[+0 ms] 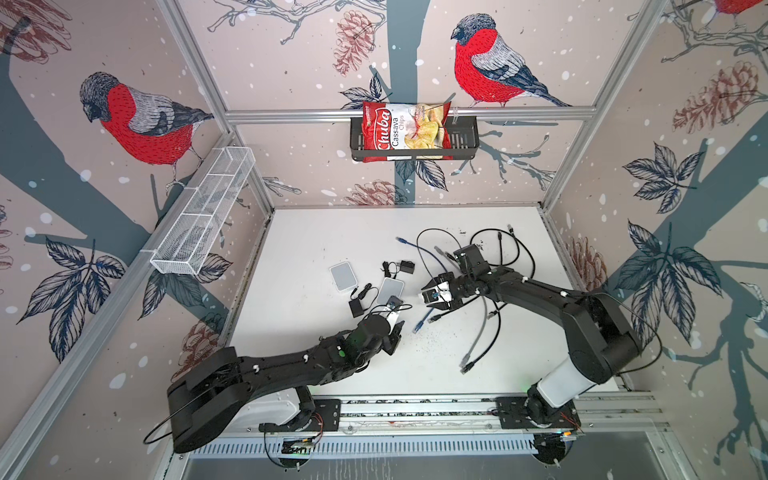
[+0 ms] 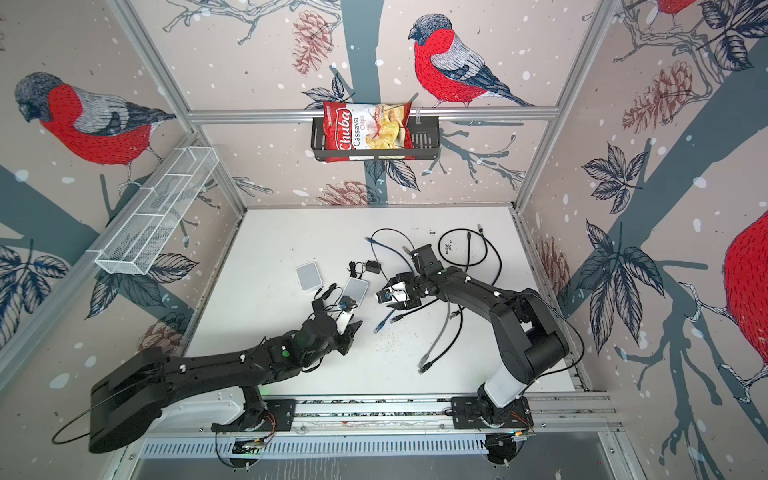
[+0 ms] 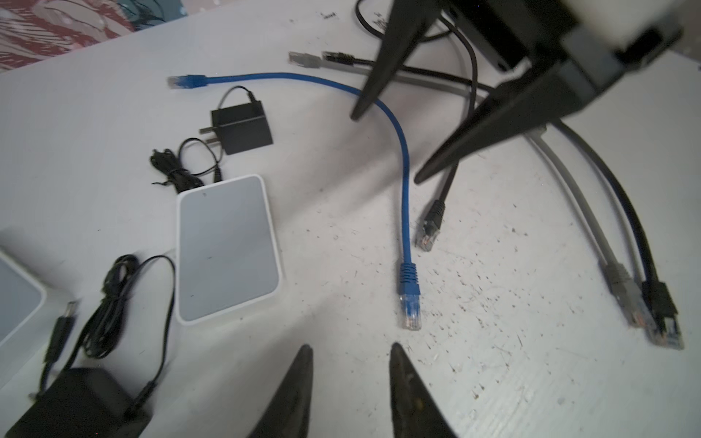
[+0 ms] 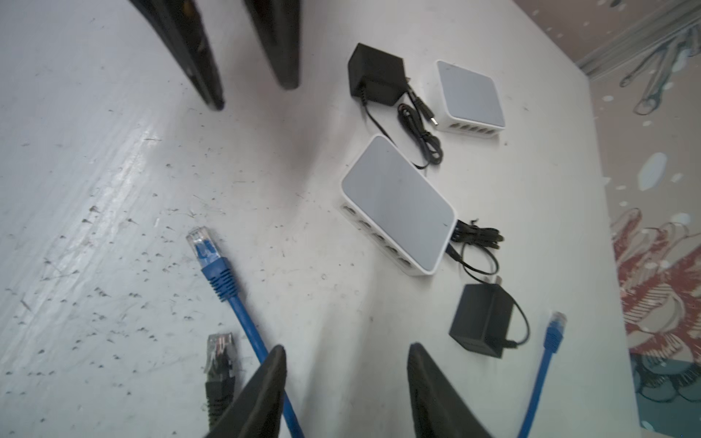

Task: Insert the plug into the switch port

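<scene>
Both the left end effector (image 3: 351, 379) and right end effector (image 4: 347, 383) hang parted and apparently empty above the surface (image 4: 113, 170), blue plug (image 4: 203, 242) lying unheld near the switch (image 4: 398, 204).

In the left wrist view the second switch (image 3: 15, 299) and the near adapter (image 3: 76, 405) are cut off by the frame edge. In both top views the left arm hides part of the near switch (image 1: 390, 291) (image 2: 356, 289). Port detail there is too small to tell.

The table (image 3: 493, 360) looks matt white, scuffed and speckled; the switch (image 3: 227, 248) on it looks like smooth grey-topped plastic.
</scene>
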`<action>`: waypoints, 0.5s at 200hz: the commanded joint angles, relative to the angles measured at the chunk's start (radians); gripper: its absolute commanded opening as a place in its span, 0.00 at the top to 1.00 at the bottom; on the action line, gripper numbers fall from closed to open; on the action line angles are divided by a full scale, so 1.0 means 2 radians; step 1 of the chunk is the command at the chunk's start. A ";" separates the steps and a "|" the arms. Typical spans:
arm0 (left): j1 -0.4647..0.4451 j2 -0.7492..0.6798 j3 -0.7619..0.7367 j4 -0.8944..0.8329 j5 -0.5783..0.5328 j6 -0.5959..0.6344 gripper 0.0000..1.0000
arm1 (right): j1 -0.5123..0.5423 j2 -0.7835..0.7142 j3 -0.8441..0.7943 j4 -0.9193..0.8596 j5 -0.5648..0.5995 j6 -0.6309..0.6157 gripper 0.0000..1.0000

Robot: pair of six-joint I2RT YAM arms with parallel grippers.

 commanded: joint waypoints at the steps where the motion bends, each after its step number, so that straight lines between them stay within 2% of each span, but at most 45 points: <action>1: 0.001 -0.038 -0.017 0.028 -0.058 -0.038 0.44 | 0.022 0.011 0.010 -0.036 0.055 0.003 0.51; 13: 0.001 -0.058 -0.023 0.024 -0.071 -0.045 0.32 | 0.035 0.015 0.014 -0.045 0.071 0.003 0.53; 35: 0.003 -0.084 -0.027 0.013 -0.097 -0.064 0.04 | 0.055 0.025 0.026 -0.066 0.094 0.008 0.58; 63: 0.007 -0.104 -0.028 0.000 -0.130 -0.092 0.02 | 0.078 0.046 0.049 -0.100 0.123 0.017 0.60; 77: 0.021 -0.105 -0.018 -0.018 -0.110 -0.096 0.02 | 0.089 0.060 0.064 -0.120 0.143 0.025 0.61; 100: 0.059 -0.096 0.002 -0.069 -0.090 -0.138 0.02 | 0.104 0.079 0.081 -0.146 0.177 0.035 0.62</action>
